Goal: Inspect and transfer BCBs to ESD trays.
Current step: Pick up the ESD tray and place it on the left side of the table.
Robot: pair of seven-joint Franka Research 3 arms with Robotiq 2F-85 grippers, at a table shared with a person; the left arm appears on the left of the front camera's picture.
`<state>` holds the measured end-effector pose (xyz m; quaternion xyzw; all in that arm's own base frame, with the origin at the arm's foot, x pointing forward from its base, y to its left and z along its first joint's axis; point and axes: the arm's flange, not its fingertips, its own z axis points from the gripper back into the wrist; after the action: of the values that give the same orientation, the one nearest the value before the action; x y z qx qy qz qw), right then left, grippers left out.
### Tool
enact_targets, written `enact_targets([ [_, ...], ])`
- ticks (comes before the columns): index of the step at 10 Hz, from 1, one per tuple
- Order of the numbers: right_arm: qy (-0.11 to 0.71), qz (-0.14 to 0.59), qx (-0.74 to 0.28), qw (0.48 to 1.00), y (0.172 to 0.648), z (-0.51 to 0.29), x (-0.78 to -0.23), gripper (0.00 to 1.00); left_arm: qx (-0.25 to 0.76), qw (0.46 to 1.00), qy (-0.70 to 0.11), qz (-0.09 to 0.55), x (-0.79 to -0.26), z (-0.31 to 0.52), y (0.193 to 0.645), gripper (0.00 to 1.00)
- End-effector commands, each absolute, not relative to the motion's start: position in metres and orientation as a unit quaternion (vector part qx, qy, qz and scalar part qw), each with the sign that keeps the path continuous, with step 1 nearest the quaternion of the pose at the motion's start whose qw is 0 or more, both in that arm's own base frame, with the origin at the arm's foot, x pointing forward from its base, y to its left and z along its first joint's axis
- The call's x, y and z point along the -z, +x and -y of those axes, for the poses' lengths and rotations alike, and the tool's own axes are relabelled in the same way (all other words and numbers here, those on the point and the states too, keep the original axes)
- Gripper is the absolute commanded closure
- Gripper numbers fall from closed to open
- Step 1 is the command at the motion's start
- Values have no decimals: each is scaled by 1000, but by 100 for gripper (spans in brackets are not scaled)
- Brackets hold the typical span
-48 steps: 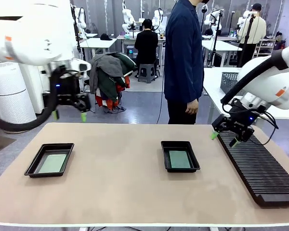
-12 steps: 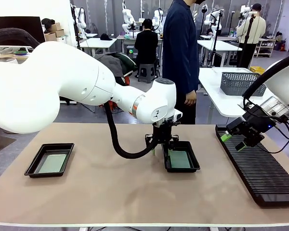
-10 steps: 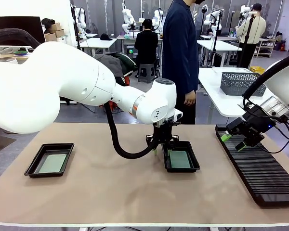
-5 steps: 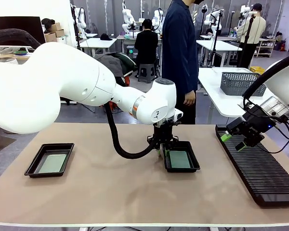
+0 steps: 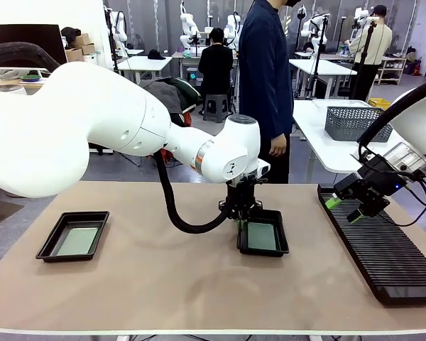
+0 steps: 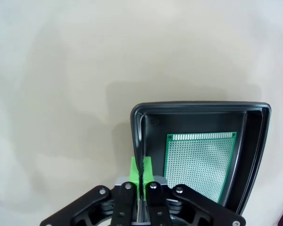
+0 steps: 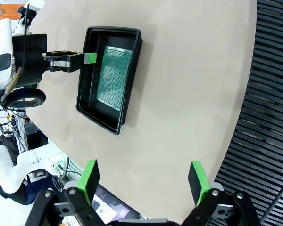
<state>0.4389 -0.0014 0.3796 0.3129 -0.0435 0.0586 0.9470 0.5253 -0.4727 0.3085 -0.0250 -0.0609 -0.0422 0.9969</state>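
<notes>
Both left fingers [image 6: 140, 165] pinch the ESD tray [image 6: 254, 141] rim (right fingers [image 7: 144, 181] spread above the black slotted rack).

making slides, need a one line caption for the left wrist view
Left gripper shut on the rim of a black ESD tray holding a green BCB.
</notes>
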Motion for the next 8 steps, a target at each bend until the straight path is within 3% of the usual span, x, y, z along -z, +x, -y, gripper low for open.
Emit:
enact_targets([
  [1, 309, 46, -50, 949, 440, -1, -379, 0, 30, 997, -28, 68, -311, 471, 522, 100],
  [8, 309, 46, -50, 949, 440, -1, -379, 0, 46, 995, -48, 70, -311, 464, 523, 97],
])
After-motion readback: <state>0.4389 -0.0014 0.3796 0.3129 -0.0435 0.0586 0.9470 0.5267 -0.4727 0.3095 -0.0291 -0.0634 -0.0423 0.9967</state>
